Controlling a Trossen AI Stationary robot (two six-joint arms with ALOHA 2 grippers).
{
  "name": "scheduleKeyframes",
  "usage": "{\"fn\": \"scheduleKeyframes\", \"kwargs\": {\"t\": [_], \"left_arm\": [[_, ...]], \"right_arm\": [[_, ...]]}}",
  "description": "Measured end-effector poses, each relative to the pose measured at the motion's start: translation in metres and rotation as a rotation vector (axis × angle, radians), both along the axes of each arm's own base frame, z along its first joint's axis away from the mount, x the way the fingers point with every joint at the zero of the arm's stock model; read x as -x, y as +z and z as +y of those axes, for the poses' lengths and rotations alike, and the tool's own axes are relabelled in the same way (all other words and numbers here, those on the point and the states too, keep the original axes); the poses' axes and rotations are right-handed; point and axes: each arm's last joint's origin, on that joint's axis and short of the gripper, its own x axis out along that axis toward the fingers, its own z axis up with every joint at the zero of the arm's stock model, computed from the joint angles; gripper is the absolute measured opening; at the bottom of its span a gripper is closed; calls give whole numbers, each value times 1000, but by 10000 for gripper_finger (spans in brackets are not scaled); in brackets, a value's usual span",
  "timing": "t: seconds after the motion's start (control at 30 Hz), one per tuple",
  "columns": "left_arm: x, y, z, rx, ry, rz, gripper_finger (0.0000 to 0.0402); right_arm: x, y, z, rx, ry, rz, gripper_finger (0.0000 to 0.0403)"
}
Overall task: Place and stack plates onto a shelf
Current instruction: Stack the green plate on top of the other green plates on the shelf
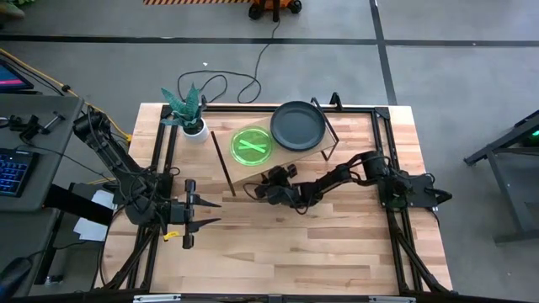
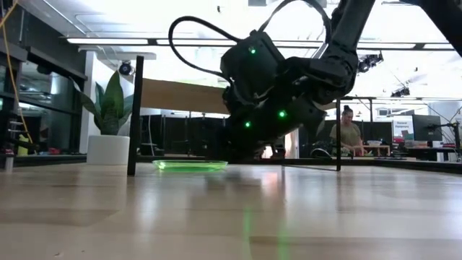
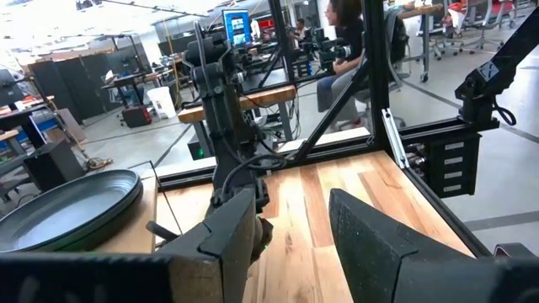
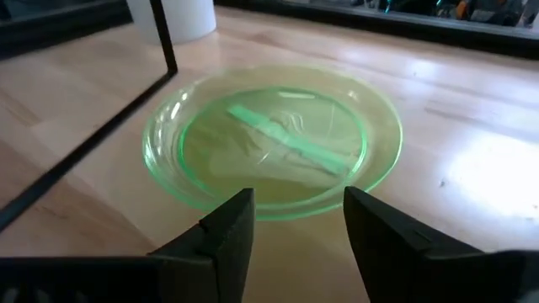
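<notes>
The right gripper (image 4: 290,219) sits low over the wood with its two dark fingers spread and empty, just short of the near rim of the translucent bright green round plate (image 4: 274,139). That plate lies flat beside a thin black rod leg (image 4: 84,143) of the light-wood shelf (image 1: 295,156). The low view puts it down at tabletop level below the board, while the high view does not settle whether it is on or under the board.

A matte dark grey round plate (image 1: 297,124) already rests on the shelf's far right part, so I judge the task about half done. The green plate has not yet been gripped or stacked on it.

The left gripper (image 1: 206,212) waits released near the table's left edge, well apart. The rod leg and the white pot with its green plant (image 1: 195,129) crowd the green plate's left side. The striped wooden tabletop (image 1: 295,244) in front offers open room for lifting away.
</notes>
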Motion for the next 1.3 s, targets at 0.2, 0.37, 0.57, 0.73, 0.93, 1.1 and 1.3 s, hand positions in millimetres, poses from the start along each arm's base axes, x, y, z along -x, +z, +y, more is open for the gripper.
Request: {"fn": "scheduleKeyframes", "kwargs": {"t": [0.2, 0.37, 0.57, 0.73, 0.93, 1.1, 1.3], "left_arm": [[0, 0, 0, 0, 0, 0, 143], [0, 0, 0, 0, 0, 0, 143], [0, 0, 0, 1, 0, 0, 143], [0, 0, 0, 1, 2, -1, 143], [0, 0, 0, 1, 1, 0, 143], [0, 0, 0, -5, 1, 0, 143], [0, 0, 0, -16, 1, 1, 143]], "right_arm": [[4, -6, 11, -12, 61, 79, 170], [10, -9, 29, 3, 99, 138, 170], [10, -4, 37, 24, 34, 46, 170], [4, -12, 21, 27, -98, -96, 170], [-3, -30, 13, 54, -95, -190, 169], [-7, -22, 15, 105, -31, -200, 169], [-20, -12, 4, 150, -45, -150, 169]]}}
